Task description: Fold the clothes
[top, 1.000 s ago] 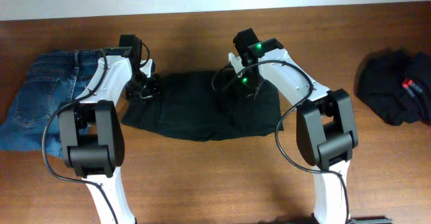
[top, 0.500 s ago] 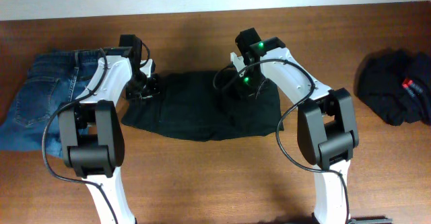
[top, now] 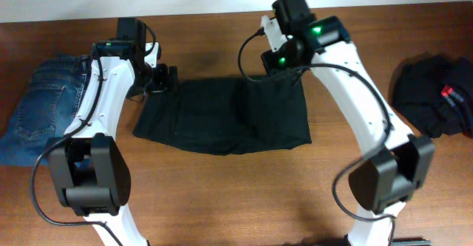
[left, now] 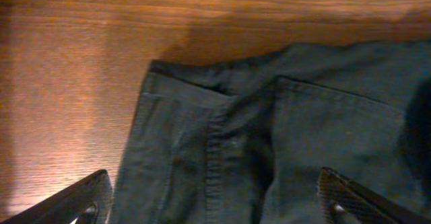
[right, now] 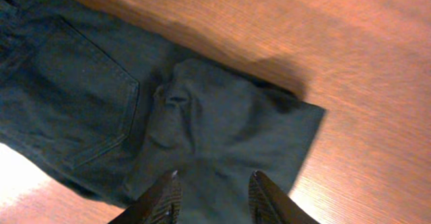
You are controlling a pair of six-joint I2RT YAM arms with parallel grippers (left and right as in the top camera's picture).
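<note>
The black trousers [top: 222, 117] lie folded into a flat rectangle in the middle of the table. My left gripper [top: 162, 78] hovers at their far left corner, wide open. In the left wrist view its fingertips [left: 86, 200] stand far apart over the waistband and a back pocket of the trousers [left: 269, 143], holding nothing. My right gripper [top: 285, 60] hangs above the far right edge. In the right wrist view it [right: 215, 192] is open a little above the trousers [right: 222, 130], with no cloth pinched. More black clothes [top: 432, 94] with a red label lie at the right.
Blue jeans [top: 37, 113] lie folded at the left edge, beside my left arm. The brown wooden table [top: 236, 202] shows bare wood in front of the trousers and between them and the black pile.
Both grippers have opened and risen off the trousers' far edge, pulling back toward the far side of the table. The trousers stay flat where they were.
</note>
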